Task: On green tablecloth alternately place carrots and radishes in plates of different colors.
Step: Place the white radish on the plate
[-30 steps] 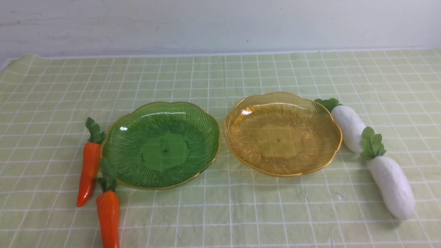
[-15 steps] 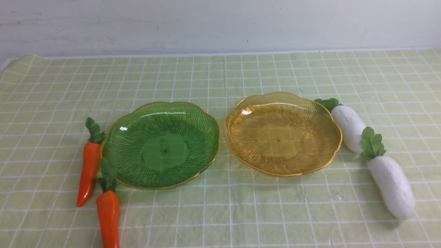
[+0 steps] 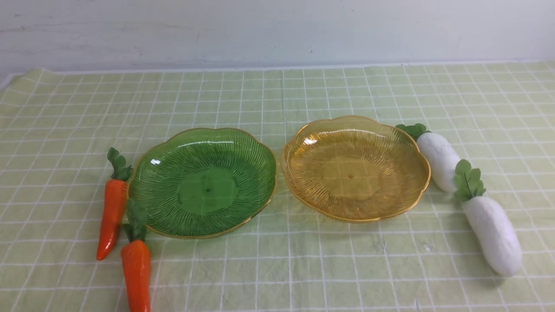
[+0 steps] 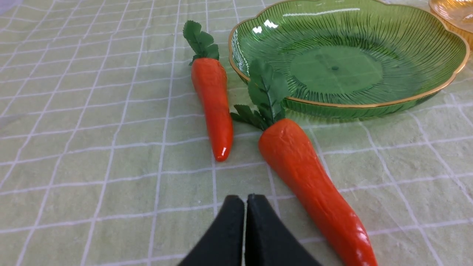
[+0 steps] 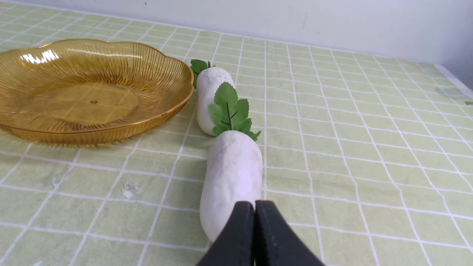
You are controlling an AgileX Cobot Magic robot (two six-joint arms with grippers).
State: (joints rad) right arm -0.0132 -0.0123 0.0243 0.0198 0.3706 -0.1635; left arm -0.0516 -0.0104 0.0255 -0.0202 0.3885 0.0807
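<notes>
Both clenched empty, left gripper [image 4: 245, 201] and right gripper [image 5: 255, 208]; risk of dragging green plate [image 4: 406, 55] when lifting near carrot [image 4: 306, 173] (leaves at its rim, 8 o'clock).

carrots [image 3: 112, 216] are reading as glossy, smooth plastic. radishes [image 3: 493, 234] are looking matt, slightly rough. plates [image 3: 164, 173] are showing translucent ribbed plastic, shiny gold rims. tablecloth [image 3: 277, 268] is looking matt, wrinkled.

In the frame's foreground the right gripper [image 5: 254, 204], jaws pressed together, overlaps the near radish [image 5: 232, 173]. Mid-frame, that radish's leaves overlap the far radish [image 5: 207, 88], just beside the amber plate [image 5: 122, 55]. The green tablecloth [image 5: 351, 147] runs back to a pale wall [image 5: 295, 22].
</notes>
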